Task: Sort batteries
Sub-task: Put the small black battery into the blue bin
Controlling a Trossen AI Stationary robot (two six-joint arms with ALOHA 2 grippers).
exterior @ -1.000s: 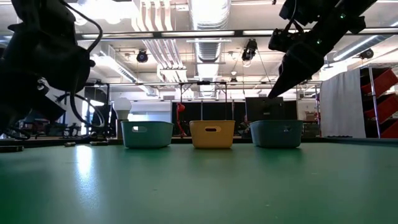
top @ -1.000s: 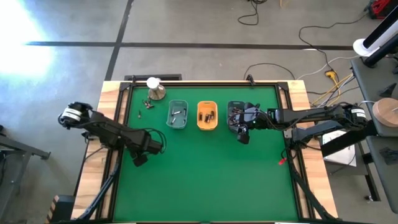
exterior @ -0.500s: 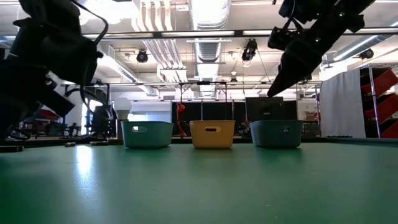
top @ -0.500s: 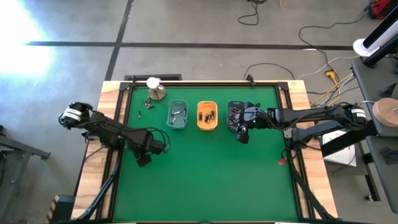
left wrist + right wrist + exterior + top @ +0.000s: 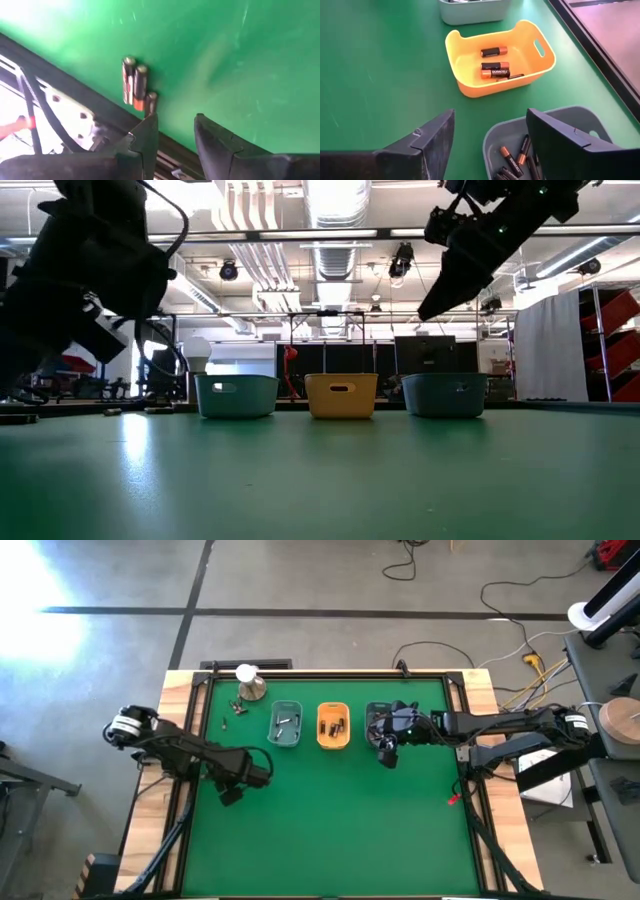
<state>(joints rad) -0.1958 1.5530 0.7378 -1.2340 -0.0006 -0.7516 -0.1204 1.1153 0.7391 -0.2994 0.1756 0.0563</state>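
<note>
Three small trays stand in a row at the far middle of the green mat: a grey tray [image 5: 285, 725], a yellow tray [image 5: 333, 726] and a second grey tray [image 5: 376, 718]. Batteries [image 5: 495, 65] lie in the yellow tray, and more batteries [image 5: 517, 155] lie in the right grey tray. Three loose batteries [image 5: 135, 87] lie side by side on the mat beside a dark edge rail. My left gripper [image 5: 175, 122] hovers open short of them, at the mat's left [image 5: 230, 795]. My right gripper [image 5: 490, 122] hangs open above the near rim of the right grey tray [image 5: 445, 395], holding nothing.
A round metal dome with a white ball [image 5: 250, 688] stands at the far left corner, with a few small loose pieces [image 5: 228, 712] on the mat near it. A black frame [image 5: 180, 690] borders the mat. The mat's near half [image 5: 340, 830] is bare green.
My left gripper has moved a little toward the table's right edge and slightly up, staying open. The trays and batteries have stayed where they were.
</note>
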